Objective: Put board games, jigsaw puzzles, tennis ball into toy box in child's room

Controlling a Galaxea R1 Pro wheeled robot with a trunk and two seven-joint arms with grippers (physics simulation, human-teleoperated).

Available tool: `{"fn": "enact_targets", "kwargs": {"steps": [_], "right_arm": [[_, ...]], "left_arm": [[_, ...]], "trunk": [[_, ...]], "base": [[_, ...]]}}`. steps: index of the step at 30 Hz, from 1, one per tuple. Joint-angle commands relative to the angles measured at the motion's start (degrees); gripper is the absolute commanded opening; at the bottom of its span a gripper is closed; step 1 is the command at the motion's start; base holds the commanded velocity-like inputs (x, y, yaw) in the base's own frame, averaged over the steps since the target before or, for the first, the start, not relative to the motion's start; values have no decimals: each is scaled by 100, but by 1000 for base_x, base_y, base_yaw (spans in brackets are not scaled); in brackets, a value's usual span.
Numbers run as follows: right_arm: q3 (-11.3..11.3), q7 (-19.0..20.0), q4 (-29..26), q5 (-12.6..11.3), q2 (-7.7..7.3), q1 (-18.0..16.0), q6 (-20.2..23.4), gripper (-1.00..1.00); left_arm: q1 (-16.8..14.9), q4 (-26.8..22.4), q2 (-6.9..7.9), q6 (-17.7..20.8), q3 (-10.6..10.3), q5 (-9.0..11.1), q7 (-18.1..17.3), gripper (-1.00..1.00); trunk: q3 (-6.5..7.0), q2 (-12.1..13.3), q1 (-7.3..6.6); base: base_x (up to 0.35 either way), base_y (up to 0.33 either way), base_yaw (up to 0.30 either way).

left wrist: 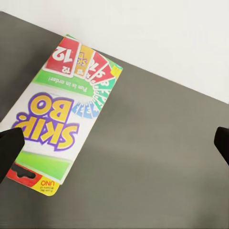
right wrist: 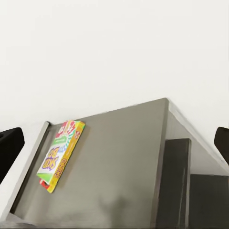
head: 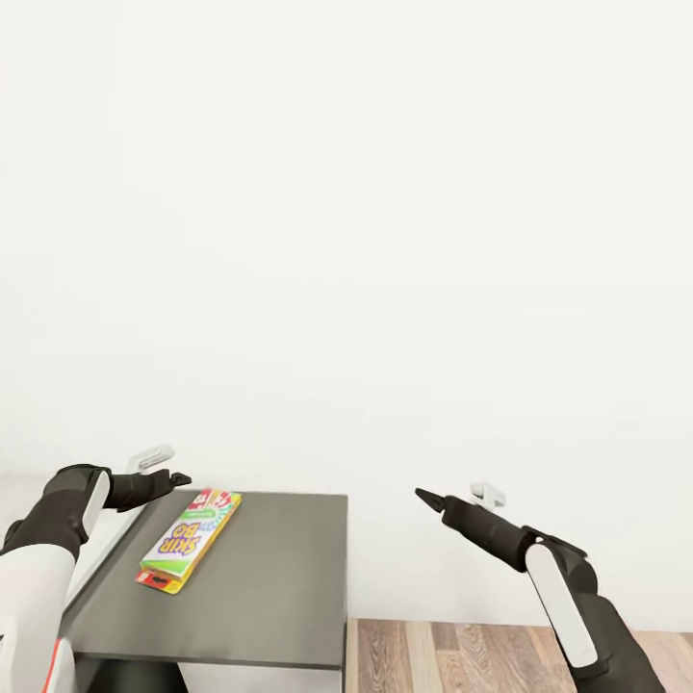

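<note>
I'm parked facing a plain white wall w/ a dark grey surface point(head: 260, 577) low in the head view. One board game point(head: 190, 539) lies flat on it, near the surface's left edge: white-green-red cover, "SKIP BO" lettering, fan of numbered cards printed at its far end, red-yellow strip at the near end. Nothing else sits on that top as far as I can see.

My left gripper point(head: 178, 477) hovers just beside the game's far-left corner, above the surface edge, not touching the box. In the left wrist view the game point(left wrist: 59, 114) lies in the left half, and the two dark fingers point(left wrist: 9, 148) sit far apart at the frame edges, so the left fingers are spread wide and hold nothing.

My right gripper point(head: 425, 496) hangs in the air off the surface's right side, well apart from the game, above wood-plank floor point(head: 462, 654). Right wrist view looks across the top at the game point(right wrist: 59, 155), w/ both fingers point(right wrist: 8, 150) wide apart at the edges, also empty. A dark panel point(right wrist: 174, 181) stands under the surface's near end there.
</note>
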Motion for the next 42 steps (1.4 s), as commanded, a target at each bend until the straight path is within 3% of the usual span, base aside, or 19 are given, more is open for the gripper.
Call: {"fn": "enact_targets", "kwargs": {"steps": [1, 8, 26, 42], "right_arm": [[76, 53, -12, 11, -2, -2, 27, 100], [219, 110, -28, -10, -16, -2, 25, 100], [227, 442, -21, -27, -2, -2, -7, 100], [223, 459, -21, -27, 7, -2, 2, 100]], "left_arm": [[-3, -3, -5, 18, 21, -46, -29, 100], [-3, -3, -7, 13, 13, -54, 57, 100], [-3, -2, -7, -54, 1, -114, 91, 100], [-3, -3, -61, -49, -8, -115, 92, 100]], "trunk": [[-3, -4, 3], [-3, -4, 3], [-3, -4, 3], [-59, -4, 3]], "base": [[145, 97, 0], [133, 83, 0], [114, 88, 0], [25, 24, 0]]}}
